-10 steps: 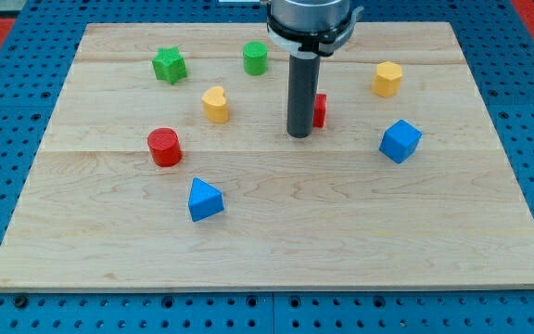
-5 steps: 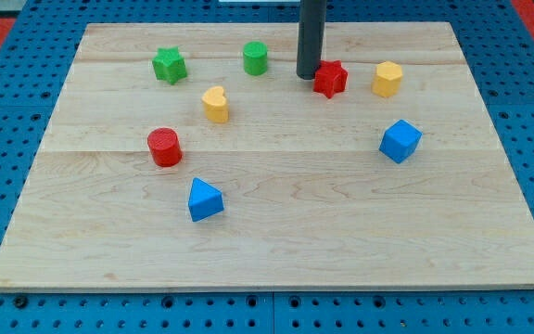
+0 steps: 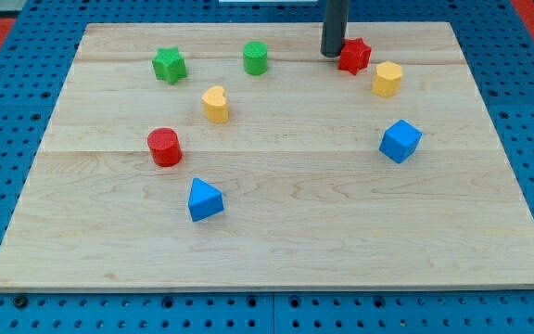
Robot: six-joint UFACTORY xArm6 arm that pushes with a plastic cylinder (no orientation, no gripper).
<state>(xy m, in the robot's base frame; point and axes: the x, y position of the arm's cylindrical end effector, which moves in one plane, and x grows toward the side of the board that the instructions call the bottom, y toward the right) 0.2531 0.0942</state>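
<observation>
Since the earlier frame my tip has slid toward the desk's far edge, carrying the red star block along; it touches the star's left side. Just beside sits the yellow hexagonal block. No pincer exists here.

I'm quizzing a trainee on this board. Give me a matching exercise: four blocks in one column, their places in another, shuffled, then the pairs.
Blocks:
1. red star
2. blue triangle
3. green star
4. blue cube

Places:
A. the view's top left
B. against my tip, at the view's top
C. the view's right, below the yellow hexagon
D. nearest the view's bottom

Pairs: 1-B, 2-D, 3-A, 4-C
</observation>
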